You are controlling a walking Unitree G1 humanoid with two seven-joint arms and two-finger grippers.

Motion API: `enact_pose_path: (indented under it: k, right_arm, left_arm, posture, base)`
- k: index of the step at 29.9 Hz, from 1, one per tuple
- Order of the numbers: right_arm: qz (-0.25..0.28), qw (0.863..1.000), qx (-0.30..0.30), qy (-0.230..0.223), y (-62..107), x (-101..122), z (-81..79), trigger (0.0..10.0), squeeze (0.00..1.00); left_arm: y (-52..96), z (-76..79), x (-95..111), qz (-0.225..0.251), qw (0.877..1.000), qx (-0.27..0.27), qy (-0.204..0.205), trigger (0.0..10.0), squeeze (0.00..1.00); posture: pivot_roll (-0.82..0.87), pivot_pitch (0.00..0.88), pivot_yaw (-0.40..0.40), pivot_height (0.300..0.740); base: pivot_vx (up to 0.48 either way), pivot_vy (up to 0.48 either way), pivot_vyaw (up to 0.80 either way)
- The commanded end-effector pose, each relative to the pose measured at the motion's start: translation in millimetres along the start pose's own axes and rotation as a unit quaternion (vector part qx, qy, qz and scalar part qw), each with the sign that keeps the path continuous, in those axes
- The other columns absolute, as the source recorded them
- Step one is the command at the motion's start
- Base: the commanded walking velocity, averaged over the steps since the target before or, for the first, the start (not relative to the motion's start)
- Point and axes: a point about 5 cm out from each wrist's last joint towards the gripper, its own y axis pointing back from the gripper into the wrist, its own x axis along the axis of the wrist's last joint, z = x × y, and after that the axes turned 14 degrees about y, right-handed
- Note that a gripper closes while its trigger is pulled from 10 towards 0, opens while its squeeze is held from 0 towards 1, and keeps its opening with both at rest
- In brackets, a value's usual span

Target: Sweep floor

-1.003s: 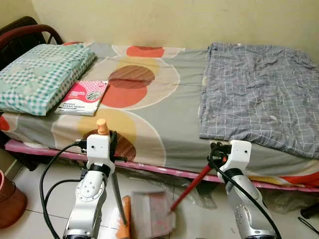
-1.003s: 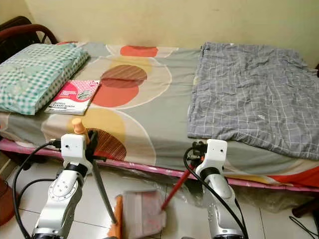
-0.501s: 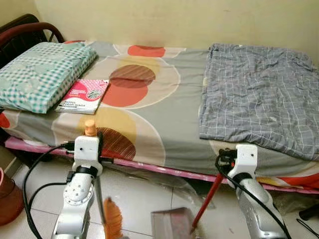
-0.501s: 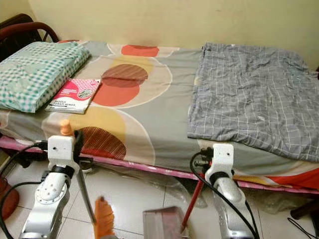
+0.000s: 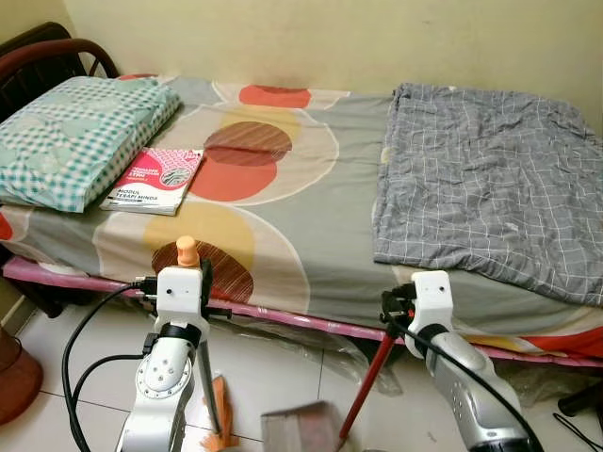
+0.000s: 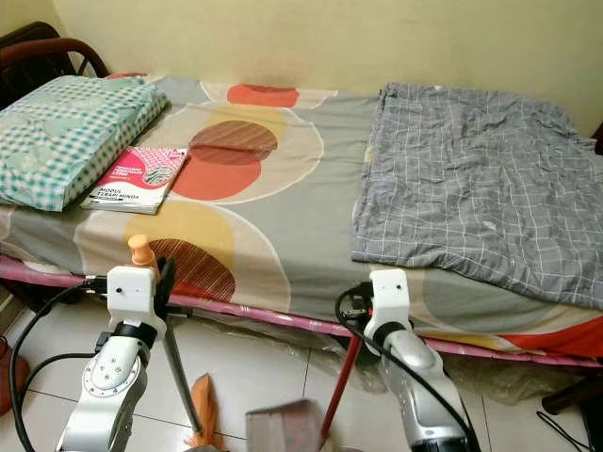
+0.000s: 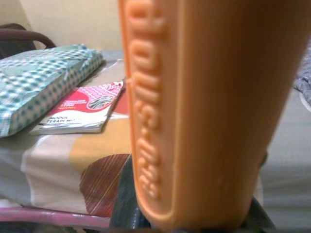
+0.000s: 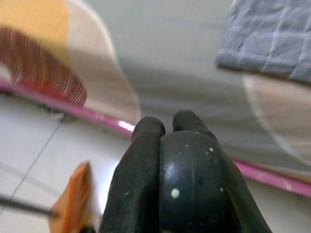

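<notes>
The left gripper (image 5: 196, 282) clamps the orange-handled broom (image 5: 216, 414), whose bristles rest on the floor (image 5: 273, 367) beside the bed (image 5: 311, 217). The right gripper (image 8: 167, 128), fingers pressed together, grips the dustpan's red handle (image 5: 366, 395).

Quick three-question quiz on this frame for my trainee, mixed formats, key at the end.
1. True or false: the book lies on the bed beside the pillow.
2. The red handle in the right tool leads down to: A) mop B) dustpan C) rake
3. Fill in: the left tool holds the ____.

Key: 1 true; 2 B; 3 broom
</notes>
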Motion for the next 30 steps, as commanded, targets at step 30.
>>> enact_pose_path:
  k: [30]
  right_arm:
    - [0.059,0.993,-0.054,0.085,23.3,32,15.4,10.0,0.00]
  left_arm:
    - [4.2,-30.1,15,0.022,0.997,0.068,-0.033,10.0,0.00]
  posture:
    - [-0.02,0.025,-0.008,0.740]
  base:
    - [0.000,0.000,0.00]
